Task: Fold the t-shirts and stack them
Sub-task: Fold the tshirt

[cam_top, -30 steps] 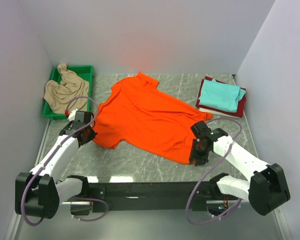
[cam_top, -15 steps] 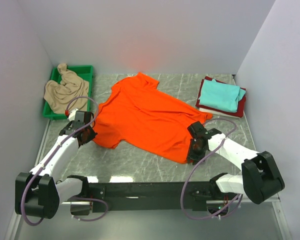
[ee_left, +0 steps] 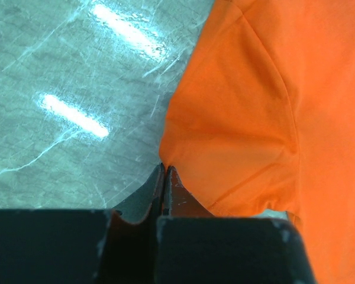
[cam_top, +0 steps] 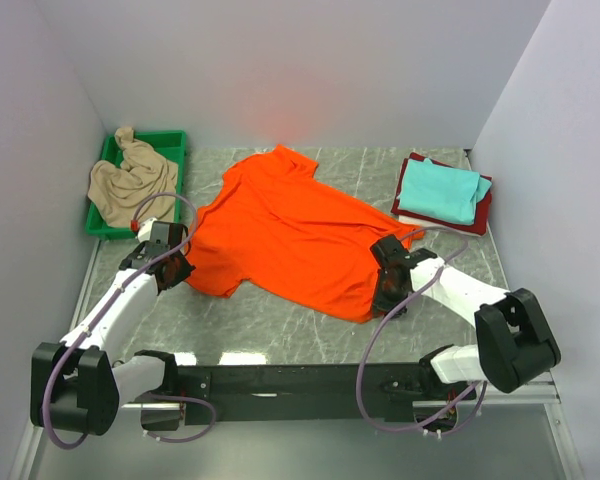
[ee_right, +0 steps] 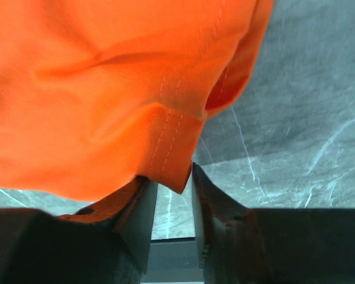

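**Orange t-shirt, laid flat, met at two near-edge corners**

Right gripper (ee_right: 173,175): spread to a narrow gap, straddling the stitched hem corner of the orange t-shirt (cam_top: 290,230), not clamped on it.

Left gripper (ee_left: 165,171): pressed together, tips at the corner of the near sleeve. Seemingly nipping the very edge of the cloth, though too little shows between the tips to be sure.

Orange t-shirt, position: lies flat on the table (cam_top: 270,320), between the two grippers and stretching away from both toward the back wall. Long axis slanted, shoulders far-left, hem near-right. Near long edge running from one gripper to the other. Each arm closest to its own corner: left to the sleeve, right to the hem.

Step in hand, as judged: securing both near corners before a lengthwise fold. Likely calls for the right closing on the hem, then both corners rising together and travelling away from the bases, across the long axis.

Materials:
- Orange t-shirt: thin matte knit, double row of stitching at the hem, soft creases, curved seam at the sleeve.
- Table: grey marbled surface, glossy, streaked with light reflections.
- Gripper fingers: dark, hard, scuffed at the tips.

Elsewhere:
- Far right: folded stack, teal t-shirt (cam_top: 440,190) over dark red t-shirt (cam_top: 480,215) over white t-shirt (cam_top: 420,222).
- Far left: beige t-shirt (cam_top: 130,180), crumpled, in the green tray (cam_top: 110,150).
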Action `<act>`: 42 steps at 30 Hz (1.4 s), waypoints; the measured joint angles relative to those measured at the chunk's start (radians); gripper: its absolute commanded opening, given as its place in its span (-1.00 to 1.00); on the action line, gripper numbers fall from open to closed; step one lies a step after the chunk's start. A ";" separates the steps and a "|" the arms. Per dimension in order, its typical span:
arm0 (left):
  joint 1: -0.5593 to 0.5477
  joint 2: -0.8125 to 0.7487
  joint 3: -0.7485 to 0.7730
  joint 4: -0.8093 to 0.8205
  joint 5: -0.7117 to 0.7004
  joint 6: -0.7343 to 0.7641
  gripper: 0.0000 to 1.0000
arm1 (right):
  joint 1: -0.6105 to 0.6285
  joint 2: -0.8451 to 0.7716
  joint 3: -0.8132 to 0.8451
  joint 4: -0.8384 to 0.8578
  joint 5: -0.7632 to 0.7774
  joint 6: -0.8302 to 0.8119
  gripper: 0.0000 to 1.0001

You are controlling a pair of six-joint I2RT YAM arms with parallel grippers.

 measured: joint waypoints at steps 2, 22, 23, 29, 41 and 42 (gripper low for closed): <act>0.000 0.004 0.000 0.000 0.000 0.000 -0.99 | 0.000 0.009 0.008 0.005 0.006 -0.004 -0.47; 0.001 0.011 0.000 0.000 0.000 0.000 -0.99 | 0.003 -0.208 0.055 -0.254 -0.138 -0.102 -1.00; 0.001 0.011 0.000 0.000 0.000 0.000 -0.99 | 0.007 -0.208 0.051 -0.258 -0.158 -0.106 -0.93; 0.001 0.011 0.000 0.000 0.000 0.000 -0.99 | 0.016 -0.211 0.036 -0.280 -0.183 -0.105 -0.36; 0.001 0.010 0.000 0.000 0.000 0.000 -0.99 | 0.016 -0.213 -0.060 -0.225 -0.153 -0.069 -0.16; 0.001 0.010 0.000 0.000 0.000 0.000 -0.99 | 0.016 -0.211 -0.076 -0.216 -0.153 -0.066 -0.17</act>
